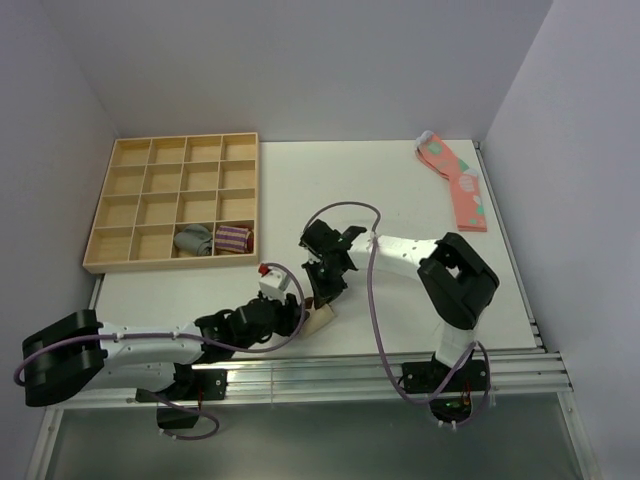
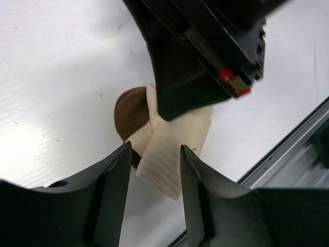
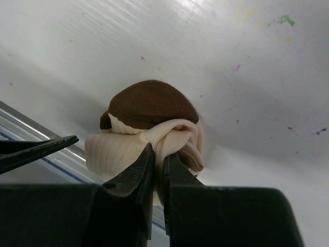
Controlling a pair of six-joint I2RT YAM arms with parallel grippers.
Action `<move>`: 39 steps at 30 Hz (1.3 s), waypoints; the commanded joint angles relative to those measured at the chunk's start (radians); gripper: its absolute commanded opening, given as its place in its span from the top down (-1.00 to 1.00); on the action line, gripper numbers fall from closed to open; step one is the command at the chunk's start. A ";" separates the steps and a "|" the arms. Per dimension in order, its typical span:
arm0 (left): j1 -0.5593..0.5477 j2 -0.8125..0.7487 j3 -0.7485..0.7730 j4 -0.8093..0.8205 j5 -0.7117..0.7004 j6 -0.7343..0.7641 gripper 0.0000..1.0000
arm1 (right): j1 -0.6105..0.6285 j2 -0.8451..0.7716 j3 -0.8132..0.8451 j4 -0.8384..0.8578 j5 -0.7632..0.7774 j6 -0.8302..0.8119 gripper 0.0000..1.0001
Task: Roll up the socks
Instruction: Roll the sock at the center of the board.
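Observation:
The socks (image 3: pixel 149 110) are a beige bundle with a dark brown toe, partly rolled, near the table's front edge (image 1: pixel 320 318). My right gripper (image 3: pixel 159 152) is shut on a fold of the beige fabric and comes down onto the bundle from behind (image 1: pixel 326 288). In the left wrist view its black body (image 2: pixel 205 51) covers the top of the socks (image 2: pixel 172 149). My left gripper (image 2: pixel 155 150) is open, its fingers standing on either side of the hanging ribbed beige end without pressing on it. From above, the left gripper (image 1: pixel 296 308) sits just left of the bundle.
A wooden compartment tray (image 1: pixel 170 150) stands at the back left, holding a grey rolled sock (image 1: pixel 195 240) and a purple-striped one (image 1: pixel 233 239). Pink socks (image 1: pixel 455 185) lie at the far right. An aluminium rail (image 1: pixel 380 365) runs along the near edge, close in front of the bundle.

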 commanded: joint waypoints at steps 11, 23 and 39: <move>-0.135 0.095 0.066 0.122 -0.115 0.095 0.02 | -0.025 0.165 0.140 -0.274 0.048 -0.097 1.00; -0.201 0.249 0.163 0.052 -0.232 0.101 0.00 | -0.025 0.189 0.162 -0.302 0.057 -0.115 1.00; -0.202 0.373 0.227 -0.027 -0.267 0.071 0.12 | -0.025 0.148 0.119 -0.245 0.039 -0.117 0.96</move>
